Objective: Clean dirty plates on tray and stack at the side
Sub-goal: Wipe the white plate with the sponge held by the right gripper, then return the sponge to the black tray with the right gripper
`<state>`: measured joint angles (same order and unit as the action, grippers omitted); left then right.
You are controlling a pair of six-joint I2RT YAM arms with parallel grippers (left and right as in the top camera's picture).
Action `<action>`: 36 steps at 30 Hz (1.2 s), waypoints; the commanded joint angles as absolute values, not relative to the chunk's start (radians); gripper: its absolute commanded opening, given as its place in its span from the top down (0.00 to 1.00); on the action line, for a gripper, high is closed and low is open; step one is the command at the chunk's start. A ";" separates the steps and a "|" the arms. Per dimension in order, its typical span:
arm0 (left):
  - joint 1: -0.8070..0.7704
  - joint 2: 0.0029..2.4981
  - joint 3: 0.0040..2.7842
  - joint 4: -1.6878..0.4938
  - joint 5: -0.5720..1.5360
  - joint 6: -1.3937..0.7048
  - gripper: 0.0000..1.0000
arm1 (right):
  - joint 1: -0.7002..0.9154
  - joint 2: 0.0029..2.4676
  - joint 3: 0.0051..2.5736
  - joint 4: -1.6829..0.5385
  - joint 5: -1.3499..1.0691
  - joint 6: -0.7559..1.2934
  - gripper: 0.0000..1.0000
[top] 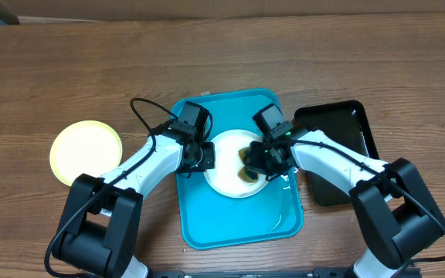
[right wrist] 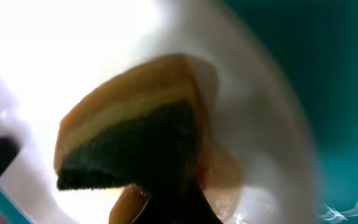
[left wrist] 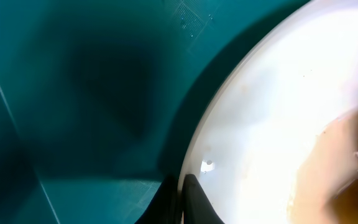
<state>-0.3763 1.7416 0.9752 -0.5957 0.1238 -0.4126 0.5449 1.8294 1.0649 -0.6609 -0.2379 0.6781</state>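
Closest in, the right hand [top: 255,166] is pinching a sponge [right wrist: 129,137] — yellow foam with a dark scouring face. The sponge is pressed onto the white plate [top: 226,181], over the orange-brown smear [left wrist: 337,155] on its right half. Scrubbing looks to be the step in hand. Doing it well calls for short strokes inside the rim, with the scouring face flat on the stain rather than up on an edge, and pressure straight down so the plate does not slide. Just across the plate, the left hand [left wrist: 181,190] has its fingers pressed together on the left rim, the edge running up between the fingertips — by the look of it a steadying pinch, which ought to be firm while the sponge works. Plate and both hands lie over the middle of the blue tray [top: 207,224]. Further out, a yellow plate [top: 86,150] rests on the table [top: 52,62] well to the left, a likely stacking spot. A black tray [top: 346,131] lies just beside the blue one on the right.
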 commanded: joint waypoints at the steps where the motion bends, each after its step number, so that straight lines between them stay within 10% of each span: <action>1: -0.332 1.762 0.975 -0.602 0.070 -0.434 0.96 | 0.508 1.843 1.048 -0.742 0.006 0.737 0.96; 36: -0.296 1.762 0.953 -0.616 0.079 -0.326 0.96 | 0.115 1.587 1.051 -0.916 -0.106 0.463 0.96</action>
<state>-0.3000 1.7451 0.9752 -0.6060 0.1368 -0.3908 0.1249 1.5997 1.1477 -0.9730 -0.0906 0.4892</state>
